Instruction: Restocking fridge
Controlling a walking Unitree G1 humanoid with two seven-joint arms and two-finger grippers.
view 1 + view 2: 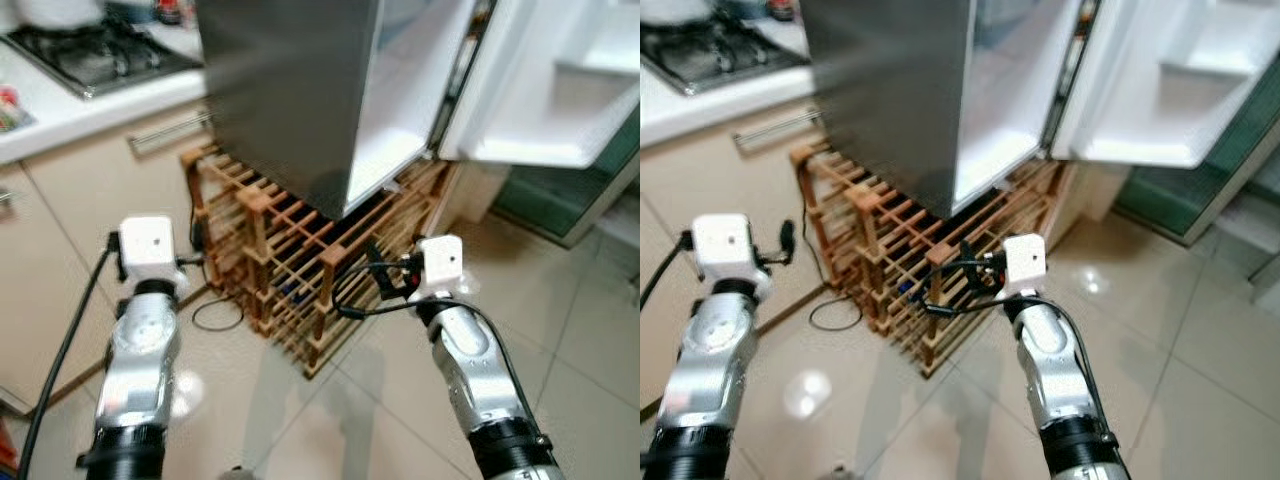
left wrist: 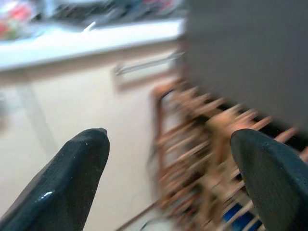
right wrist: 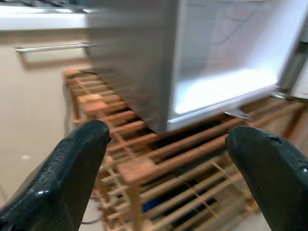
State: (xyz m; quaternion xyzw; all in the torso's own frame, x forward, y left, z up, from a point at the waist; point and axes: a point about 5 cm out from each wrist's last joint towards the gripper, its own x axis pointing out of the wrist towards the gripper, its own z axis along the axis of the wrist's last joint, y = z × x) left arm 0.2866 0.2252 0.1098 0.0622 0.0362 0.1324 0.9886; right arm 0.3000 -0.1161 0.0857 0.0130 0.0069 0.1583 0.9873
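Both claws, left (image 2: 168,178) & right (image 3: 166,173), spread wide, empty, facing fridge (image 1: 300,90) w/ door (image 1: 545,80) open.

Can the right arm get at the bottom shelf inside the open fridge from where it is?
Probably yes. The fridge door stands open, and nothing lies between the open, empty right gripper and the lit fridge floor. The wooden rack sits below that path.

A home kitchen: gas hob (image 1: 95,55) on a white counter (image 1: 60,115) (cream cabinets below), open fridge (image 1: 330,90)
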